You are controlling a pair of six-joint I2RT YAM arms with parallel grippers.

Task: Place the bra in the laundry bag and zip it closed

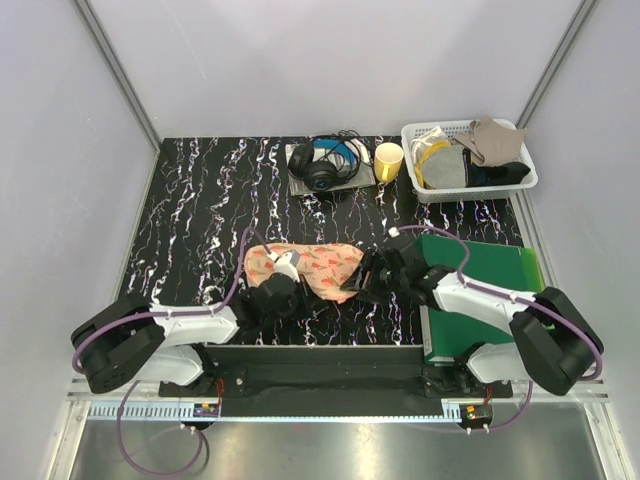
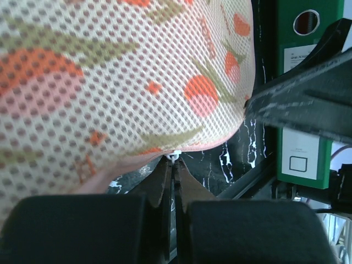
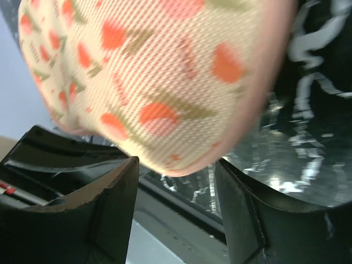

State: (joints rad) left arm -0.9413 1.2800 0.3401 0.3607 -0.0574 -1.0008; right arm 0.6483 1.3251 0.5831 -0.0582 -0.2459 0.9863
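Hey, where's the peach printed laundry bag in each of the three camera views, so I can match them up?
Top external: the laundry bag lies mid-table, toward the near edge.
Left wrist: the laundry bag fills the upper left, its pink zip edge along the bottom.
Right wrist: one rounded end of the laundry bag fills the top middle.
Shared landmark: the black white-veined table under it.

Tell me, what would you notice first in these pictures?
The peach laundry bag with red and green print, lying mid-table on the black marbled top. The left gripper pinches its near edge, and the right gripper stands open around its right end. A bright green binder lies beside it on the right.
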